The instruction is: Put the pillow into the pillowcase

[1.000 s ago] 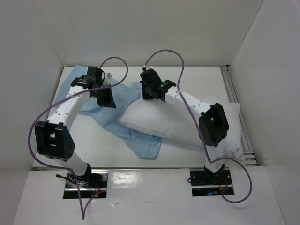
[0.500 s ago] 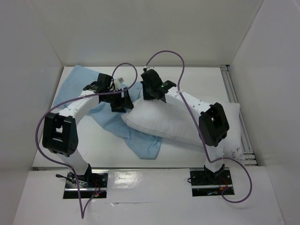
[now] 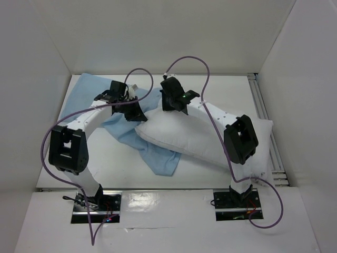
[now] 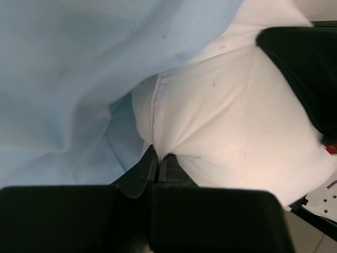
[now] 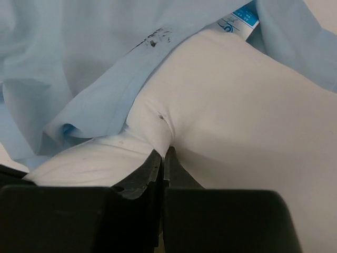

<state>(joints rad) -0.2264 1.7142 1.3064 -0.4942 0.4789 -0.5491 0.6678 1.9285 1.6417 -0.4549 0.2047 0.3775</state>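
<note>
Pillow: I see the large plump white fabric pillow (image 3: pixel 202 141) lying slantwise across the white tabletop (image 3: pixel 121 164), from mid-table to the right side.
Pillowcase: the thin, limp light-blue cloth pillowcase (image 3: pixel 87 97) is spread on the left half of the table. One flap runs under the pillow's left end and comes out at its near side.
Left gripper (image 4: pixel 158 156): my left wrist view shows the fingers pressed together at the pillow's left corner. White fabric puckers at their tips where a seam runs in, so I read it as a pinch on the pillow.
Right gripper (image 5: pixel 162 153): the fingers are closed tight on a gathered fold of the pillow's far edge, with blue cloth just beyond.
Tag: a small blue-and-white label (image 5: pixel 239 21) shows at the pillow's edge, partly under the pillowcase.
</note>
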